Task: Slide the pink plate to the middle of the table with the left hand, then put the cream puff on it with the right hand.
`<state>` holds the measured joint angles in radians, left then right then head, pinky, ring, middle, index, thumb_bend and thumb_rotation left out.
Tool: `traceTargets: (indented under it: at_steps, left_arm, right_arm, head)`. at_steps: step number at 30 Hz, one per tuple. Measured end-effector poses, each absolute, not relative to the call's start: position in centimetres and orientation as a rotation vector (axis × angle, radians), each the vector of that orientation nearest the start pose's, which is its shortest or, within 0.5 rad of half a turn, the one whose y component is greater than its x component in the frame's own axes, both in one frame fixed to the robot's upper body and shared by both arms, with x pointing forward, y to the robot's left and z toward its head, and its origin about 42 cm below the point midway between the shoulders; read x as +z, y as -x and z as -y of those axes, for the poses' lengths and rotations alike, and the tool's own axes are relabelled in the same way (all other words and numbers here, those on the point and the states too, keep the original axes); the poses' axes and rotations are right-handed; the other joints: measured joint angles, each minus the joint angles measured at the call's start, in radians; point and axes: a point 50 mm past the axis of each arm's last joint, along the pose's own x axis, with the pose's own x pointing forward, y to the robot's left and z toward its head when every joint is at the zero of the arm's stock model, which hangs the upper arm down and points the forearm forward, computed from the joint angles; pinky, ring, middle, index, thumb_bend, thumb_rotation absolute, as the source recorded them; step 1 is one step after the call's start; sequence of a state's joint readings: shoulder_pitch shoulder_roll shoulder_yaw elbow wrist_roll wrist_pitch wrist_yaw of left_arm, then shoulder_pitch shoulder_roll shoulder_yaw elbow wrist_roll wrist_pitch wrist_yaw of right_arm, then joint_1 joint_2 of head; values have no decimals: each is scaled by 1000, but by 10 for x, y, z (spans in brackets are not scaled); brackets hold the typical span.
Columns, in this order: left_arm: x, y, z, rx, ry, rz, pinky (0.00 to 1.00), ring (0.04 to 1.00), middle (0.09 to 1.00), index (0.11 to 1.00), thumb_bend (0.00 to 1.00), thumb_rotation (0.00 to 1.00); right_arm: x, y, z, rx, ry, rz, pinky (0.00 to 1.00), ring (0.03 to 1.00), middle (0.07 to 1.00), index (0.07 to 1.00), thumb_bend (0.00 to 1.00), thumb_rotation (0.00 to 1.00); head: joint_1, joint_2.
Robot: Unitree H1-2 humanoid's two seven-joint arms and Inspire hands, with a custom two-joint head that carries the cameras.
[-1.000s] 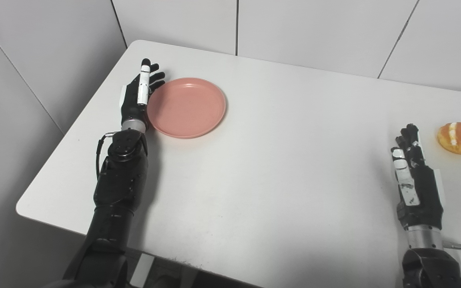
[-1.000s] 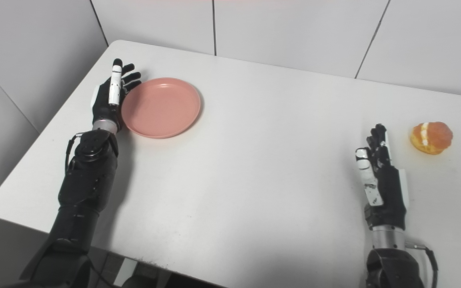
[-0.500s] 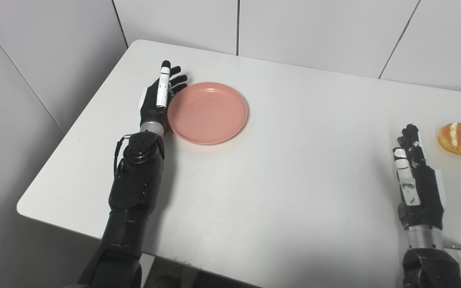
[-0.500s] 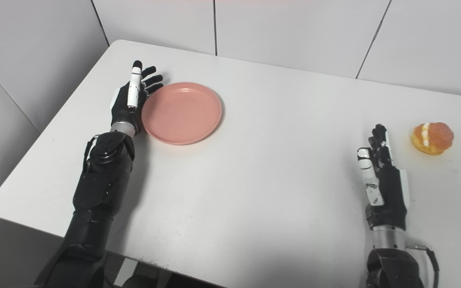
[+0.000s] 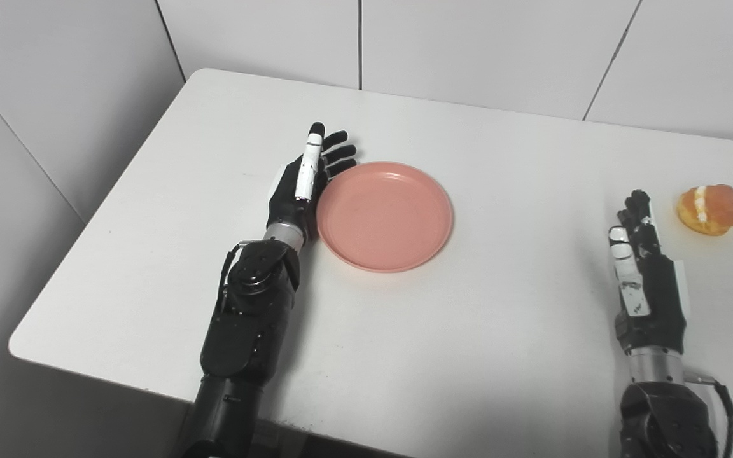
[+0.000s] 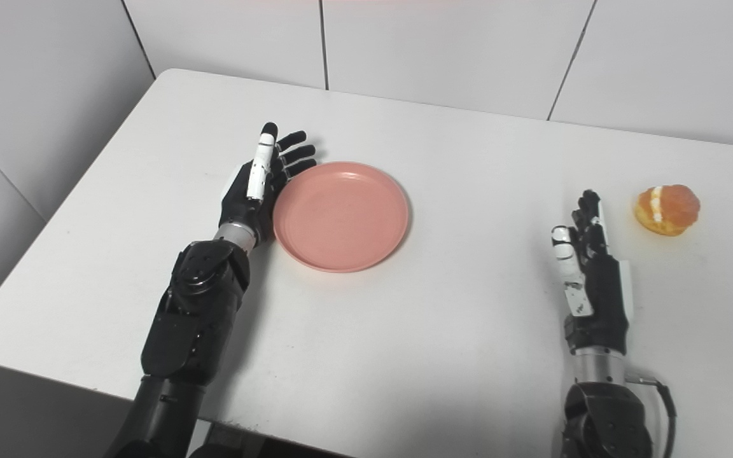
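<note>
Left hand (image 5: 303, 184) flat, fingers spread, edge against pink plate (image 5: 384, 215) — right hand (image 5: 646, 280) open, holding nothing.

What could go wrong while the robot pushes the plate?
The left hand only presses its open side against the plate rim, gripping nothing, so the plate could slip away or spin off course. The plate may also stop short of the table middle or go past it. Later, the cream puff looks soft, so the right hand, open beside it, might squash it when picking it up.
</note>
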<state>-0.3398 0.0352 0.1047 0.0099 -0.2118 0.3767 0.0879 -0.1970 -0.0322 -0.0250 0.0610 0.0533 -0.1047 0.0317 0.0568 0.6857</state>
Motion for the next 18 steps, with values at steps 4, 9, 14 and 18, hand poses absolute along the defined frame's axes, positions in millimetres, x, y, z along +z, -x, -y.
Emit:
traceTargets:
  at_steps: [4,9,14,18]
  left_arm:
    - [177,-376,-210,20,196,-59,809,804,794,783,539,1000]
    - [174,-369,-200,6,220,-57,827,820,811,802,551,1000]
    - [171,-363,-197,-23,259,-56,812,816,809,799,537,1000]
    - [171,-358,-194,-30,281,-53,818,812,802,788,528,1000]
  right_arm:
    - [146,-346,205,53,18,236,1000,998,989,978,632,827]
    - [147,-346,202,58,47,238,1000,1000,992,977,606,805]
    - [146,-345,193,59,24,222,1000,1000,999,983,641,752]
    - [146,-346,182,64,0,210,1000,1000,999,981,638,748]
  head:
    - [-63,8]
    - [-173,15]
    - [-261,15]
    - [-298,14]
